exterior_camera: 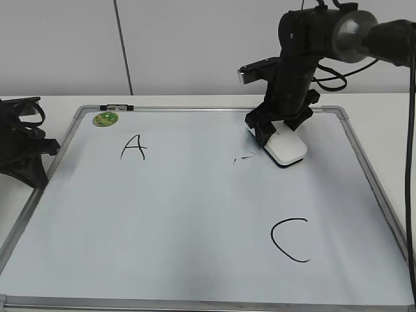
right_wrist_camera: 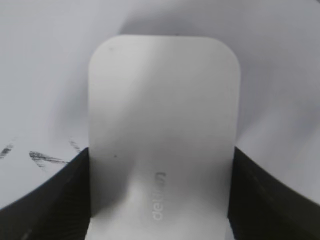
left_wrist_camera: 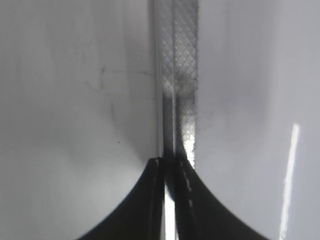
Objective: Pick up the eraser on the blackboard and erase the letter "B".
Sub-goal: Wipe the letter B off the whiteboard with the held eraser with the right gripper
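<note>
The white eraser point(exterior_camera: 288, 148) lies flat on the whiteboard point(exterior_camera: 195, 214) near its upper right, and my right gripper point(exterior_camera: 281, 133) is shut on its two long sides. In the right wrist view the eraser point(right_wrist_camera: 162, 125) fills the space between the black fingers point(right_wrist_camera: 50, 200), grey lettering facing up. Of the letter "B" point(exterior_camera: 244, 157) only a few short black strokes show, just left of the eraser; the right wrist view has these remnants of the "B" point(right_wrist_camera: 45, 159) at lower left. My left gripper point(exterior_camera: 53, 148) rests shut at the board's left frame point(left_wrist_camera: 177, 75).
A black "A" point(exterior_camera: 133, 147) is at the board's upper left and a black "C" point(exterior_camera: 290, 239) at lower right. A round green magnet point(exterior_camera: 105, 119) sits in the top left corner. The board's metal frame runs close to the table's edges.
</note>
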You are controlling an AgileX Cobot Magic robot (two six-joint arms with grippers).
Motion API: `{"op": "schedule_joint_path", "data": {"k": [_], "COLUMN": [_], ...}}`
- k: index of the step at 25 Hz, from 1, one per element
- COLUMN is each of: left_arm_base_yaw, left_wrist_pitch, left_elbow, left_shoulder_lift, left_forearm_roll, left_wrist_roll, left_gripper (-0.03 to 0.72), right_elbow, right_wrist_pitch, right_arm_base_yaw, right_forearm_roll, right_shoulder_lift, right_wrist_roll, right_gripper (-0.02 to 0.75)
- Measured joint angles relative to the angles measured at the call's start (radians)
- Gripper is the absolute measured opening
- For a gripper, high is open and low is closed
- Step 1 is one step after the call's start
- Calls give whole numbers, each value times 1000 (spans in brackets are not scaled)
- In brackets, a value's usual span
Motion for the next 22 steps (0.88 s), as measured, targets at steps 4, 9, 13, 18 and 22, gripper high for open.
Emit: {"op": "schedule_joint_path", "data": {"k": [4, 9, 13, 18, 22], "left_arm_base_yaw": [0, 0, 0, 0, 0], "left_wrist_pitch": [0, 0, 0, 0, 0], "left_elbow": [0, 0, 0, 0, 0], "left_shoulder_lift": [0, 0, 0, 0, 0], "left_forearm_roll": [0, 0, 0, 0, 0], "left_wrist_roll": [0, 0, 0, 0, 0], "left_gripper": [15, 16, 17, 17, 18], "right_elbow": [0, 0, 0, -2, -2], "right_wrist_pitch": [0, -3, -6, -6, -6], "right_arm_base_yaw": [-3, -3, -3, -3, 19], "right_forearm_roll": [14, 47, 63, 79, 82], "right_shoulder_lift": [0, 8, 17, 21, 24], "right_wrist_roll": [0, 0, 0, 0, 0], "right_gripper": [551, 551, 551, 551, 551]}}
